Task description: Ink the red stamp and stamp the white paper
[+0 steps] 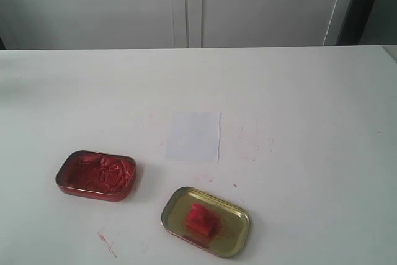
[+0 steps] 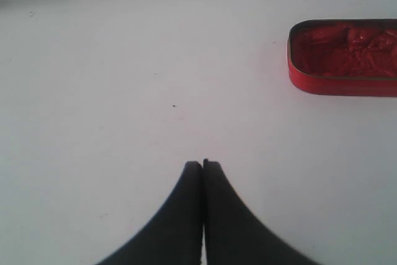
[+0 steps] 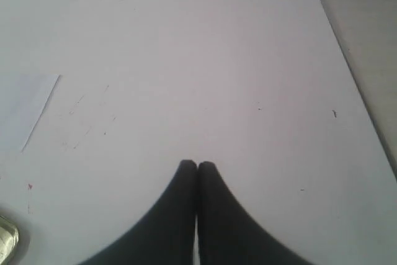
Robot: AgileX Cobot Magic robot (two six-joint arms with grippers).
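The red stamp (image 1: 202, 220) lies inside the gold rectangular tin lid (image 1: 234, 210) near the table's front edge. Behind it, the white paper (image 1: 193, 136) lies flat at the table's middle; one corner of the paper (image 3: 25, 107) shows in the right wrist view. The tin of red paste (image 1: 97, 175) sits to the left, and its end (image 2: 344, 57) shows in the left wrist view. My left gripper (image 2: 202, 164) is shut and holds nothing, hovering over bare table beside the paste tin. My right gripper (image 3: 197, 166) is shut and empty too, over bare table. Neither arm shows in the exterior view.
Red smears (image 1: 107, 242) mark the white table near the front left, with faint red specks (image 1: 254, 147) right of the paper. The table's right edge (image 3: 353, 72) runs close to my right gripper. A bit of the lid's rim (image 3: 7, 240) peeks into the right wrist view.
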